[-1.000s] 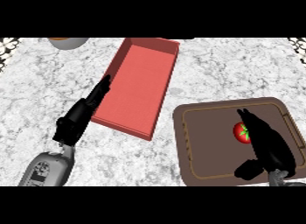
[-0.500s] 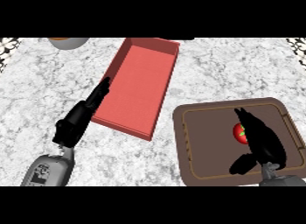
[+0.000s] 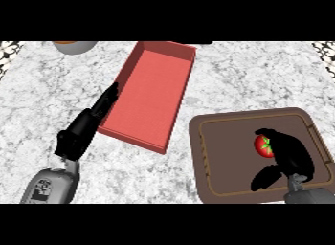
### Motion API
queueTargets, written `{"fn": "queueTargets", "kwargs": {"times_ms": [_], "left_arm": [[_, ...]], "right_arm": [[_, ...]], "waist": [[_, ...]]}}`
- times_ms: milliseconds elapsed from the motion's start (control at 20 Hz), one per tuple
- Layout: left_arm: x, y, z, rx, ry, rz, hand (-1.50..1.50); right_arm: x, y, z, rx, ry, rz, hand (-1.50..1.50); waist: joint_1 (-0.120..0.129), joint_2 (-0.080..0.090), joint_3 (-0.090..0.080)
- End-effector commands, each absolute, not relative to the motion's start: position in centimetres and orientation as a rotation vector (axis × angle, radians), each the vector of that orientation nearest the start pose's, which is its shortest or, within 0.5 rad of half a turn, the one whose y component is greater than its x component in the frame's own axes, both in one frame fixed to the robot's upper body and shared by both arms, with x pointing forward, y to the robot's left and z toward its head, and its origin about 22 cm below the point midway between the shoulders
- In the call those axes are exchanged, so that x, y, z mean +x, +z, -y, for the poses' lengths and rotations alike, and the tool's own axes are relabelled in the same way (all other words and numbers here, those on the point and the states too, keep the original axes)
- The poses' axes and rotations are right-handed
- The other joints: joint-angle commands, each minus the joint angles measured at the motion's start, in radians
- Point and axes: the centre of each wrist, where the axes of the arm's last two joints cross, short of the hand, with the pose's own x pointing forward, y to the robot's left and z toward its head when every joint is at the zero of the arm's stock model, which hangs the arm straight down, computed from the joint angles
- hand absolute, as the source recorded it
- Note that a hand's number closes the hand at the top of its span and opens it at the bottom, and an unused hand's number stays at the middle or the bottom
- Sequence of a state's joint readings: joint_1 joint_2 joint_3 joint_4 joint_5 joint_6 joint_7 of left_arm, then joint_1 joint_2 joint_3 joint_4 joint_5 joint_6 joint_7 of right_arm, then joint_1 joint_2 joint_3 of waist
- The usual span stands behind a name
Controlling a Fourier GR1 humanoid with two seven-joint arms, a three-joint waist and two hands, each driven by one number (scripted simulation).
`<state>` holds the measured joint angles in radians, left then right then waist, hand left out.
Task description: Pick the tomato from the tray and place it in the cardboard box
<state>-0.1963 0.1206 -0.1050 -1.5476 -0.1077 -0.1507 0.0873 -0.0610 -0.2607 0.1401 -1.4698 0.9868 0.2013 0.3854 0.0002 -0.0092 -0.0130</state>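
Right hand point(image 3: 289, 154) curls its fingers against the tomato point(image 3: 262, 145) in the brown tray point(image 3: 220, 158); left hand point(image 3: 85, 127) lies released beside the red box point(image 3: 152, 91).

You have one head view only, looking steeply down at the marble counter point(image 3: 269, 76), with both forearms entering from its lower edge, fingers pointing away from you.

A glossy black left hand point(image 3: 85, 128) with slim tapering fingers is being shown on a light grey, rounded forearm casing point(image 3: 50, 185), which is being marked by a small dark panel with pale lettering. A bulkier black right hand point(image 3: 289, 154) is being carried on a darker grey wrist cuff point(image 3: 310, 195).
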Motion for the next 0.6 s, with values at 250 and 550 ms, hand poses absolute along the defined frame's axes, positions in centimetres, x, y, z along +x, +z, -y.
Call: {"fn": "queueTargets", "kwargs": {"times_ms": [250,550], "left_arm": [[27.9,4.8,-20.2,-0.055,-0.45,1.595,0.0],[29.0,4.6,-18.6,-0.113,-0.529,1.619,0.0]], "right_arm": [[24.7,-3.8,25.1,-0.936,1.097,0.919,1.5],[27.2,3.1,17.5,-0.488,1.818,1.468,1.5]], "waist": [[0.004,0.009,0.013],[0.139,0.025,0.016]]}}
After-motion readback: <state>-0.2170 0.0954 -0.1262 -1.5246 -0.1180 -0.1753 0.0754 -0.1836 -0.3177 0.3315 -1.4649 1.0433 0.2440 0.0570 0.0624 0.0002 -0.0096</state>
